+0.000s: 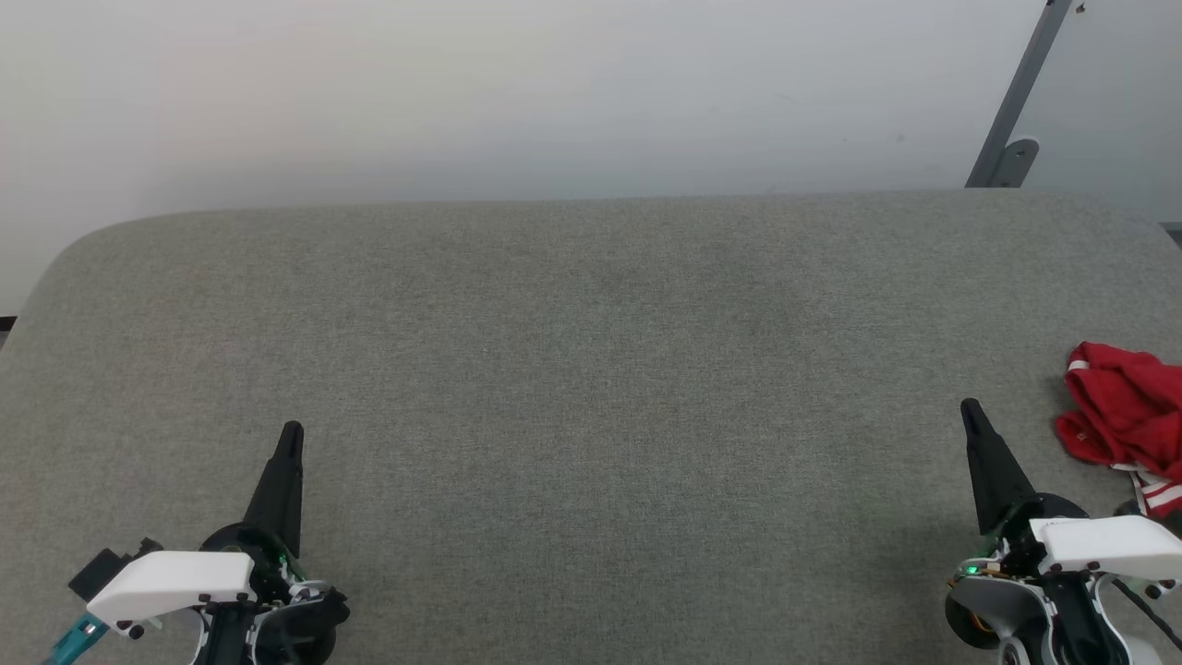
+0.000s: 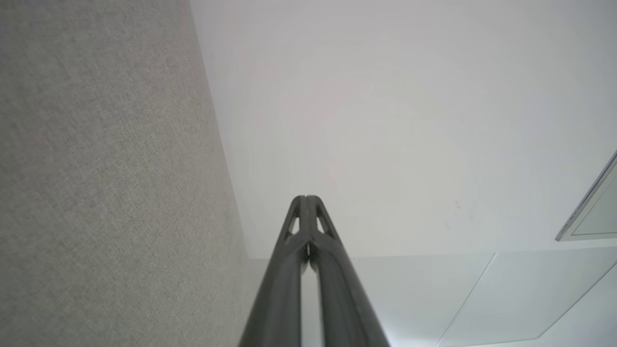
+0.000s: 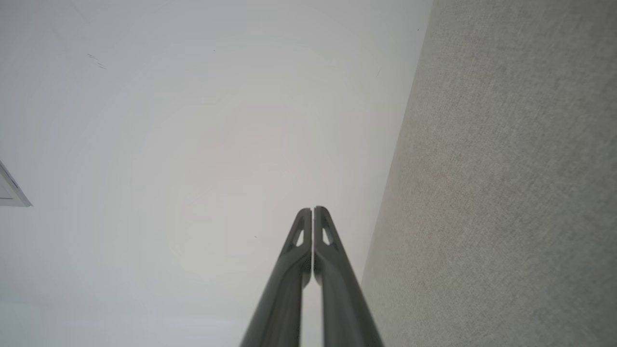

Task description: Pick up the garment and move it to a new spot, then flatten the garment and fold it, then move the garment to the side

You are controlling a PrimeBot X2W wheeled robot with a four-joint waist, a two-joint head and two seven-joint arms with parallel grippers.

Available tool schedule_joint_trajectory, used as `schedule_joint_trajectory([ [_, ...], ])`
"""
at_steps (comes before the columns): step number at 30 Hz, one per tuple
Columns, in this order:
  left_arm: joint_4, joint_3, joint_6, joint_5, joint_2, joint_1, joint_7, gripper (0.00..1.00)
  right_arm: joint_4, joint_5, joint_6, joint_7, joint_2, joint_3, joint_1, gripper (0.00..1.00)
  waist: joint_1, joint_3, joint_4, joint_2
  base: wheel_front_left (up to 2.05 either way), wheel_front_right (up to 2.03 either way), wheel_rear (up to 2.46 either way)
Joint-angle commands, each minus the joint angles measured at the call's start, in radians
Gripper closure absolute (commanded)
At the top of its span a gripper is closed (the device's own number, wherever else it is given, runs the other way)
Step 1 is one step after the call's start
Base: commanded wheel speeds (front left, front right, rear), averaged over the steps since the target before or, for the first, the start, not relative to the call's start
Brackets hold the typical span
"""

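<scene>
Grey padded table (image 1: pixel 591 351) – one, spans head view
Red garment (image 1: pixel 1122 411) – one, crumpled heap near table's right edge, cut by frame, no clear long axis
Grippers: two; right gripper (image 1: pixel 970 408) just left of heap, nearer arm, fingers pressed together, empty
Then left gripper (image 1: pixel 293 432) well apart at lower left, also closed, empty

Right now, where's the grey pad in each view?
Head: the pad spans the lower two-thirds, side to side.
Left wrist: the pad takes the left side, left of the shut left pincer.
Right wrist: the pad takes the right side, right of the shut right pincer.
Shared landmark: the white wall that meets the pad's far edge.
</scene>
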State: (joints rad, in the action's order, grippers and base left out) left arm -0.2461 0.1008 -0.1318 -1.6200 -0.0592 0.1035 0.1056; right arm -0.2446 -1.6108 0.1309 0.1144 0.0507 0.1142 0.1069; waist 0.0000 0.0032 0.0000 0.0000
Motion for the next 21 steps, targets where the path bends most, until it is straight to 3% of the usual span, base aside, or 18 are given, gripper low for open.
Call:
schedule_joint_trajectory([
  [1,-0.001,0.004,0.002,-0.004,0.002,0.011,0.002,1.00,-0.003,-0.004,0.000,0.002,-0.002,0.001,0.005,1.00,0.0000,0.000,0.000,0.0000,0.00,0.00,0.00],
  [21,-0.001,0.007,0.002,0.000,0.004,0.012,0.005,1.00,-0.002,-0.004,0.000,0.002,-0.002,0.000,0.005,1.00,0.0000,0.000,0.000,0.0000,0.00,0.00,0.00],
])
